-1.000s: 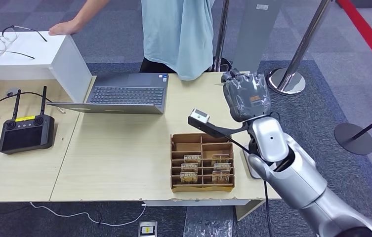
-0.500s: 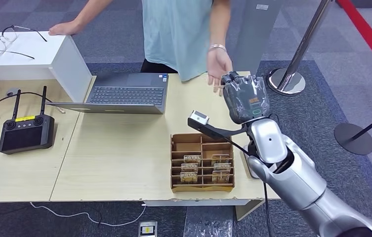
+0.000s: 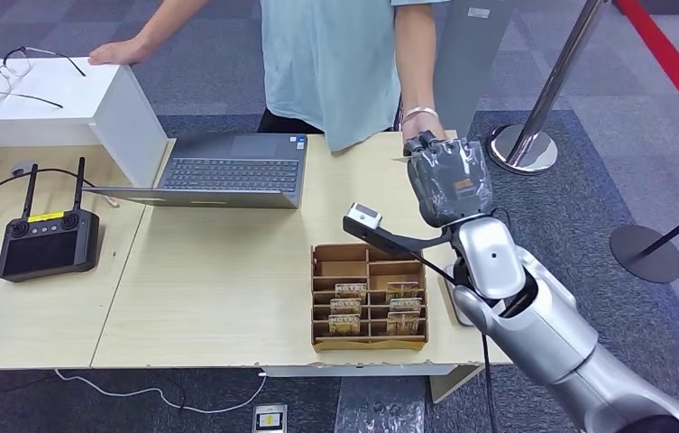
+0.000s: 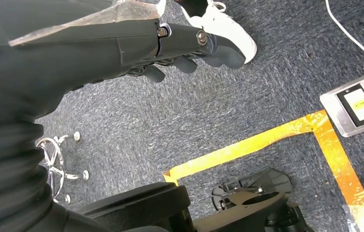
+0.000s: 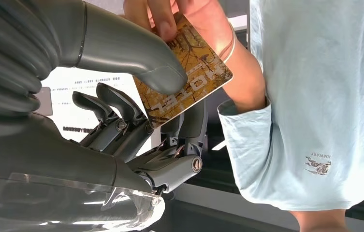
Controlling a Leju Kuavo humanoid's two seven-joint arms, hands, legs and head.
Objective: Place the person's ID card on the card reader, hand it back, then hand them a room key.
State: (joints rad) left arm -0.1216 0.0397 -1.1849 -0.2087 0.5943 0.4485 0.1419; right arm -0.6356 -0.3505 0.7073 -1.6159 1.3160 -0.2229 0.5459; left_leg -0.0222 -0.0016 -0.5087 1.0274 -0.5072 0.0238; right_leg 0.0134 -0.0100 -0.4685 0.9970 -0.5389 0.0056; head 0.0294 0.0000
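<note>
The left hand (image 4: 189, 46) hangs over blue-grey carpet, its dark fingers (image 4: 218, 50) extended, holding nothing. On the pale wooden surface (image 3: 218, 271), a brown cardboard divider box (image 3: 370, 298) of patterned cards sits near the front edge. The right hand (image 3: 446, 176) is raised over the far right corner, back toward the head camera. In the right wrist view its thumb and fingers (image 5: 122, 104) pinch a brown patterned room key card (image 5: 184, 79) reading "HOTEL", held tilted; a person's hand (image 5: 170, 14) grips its other end.
</note>
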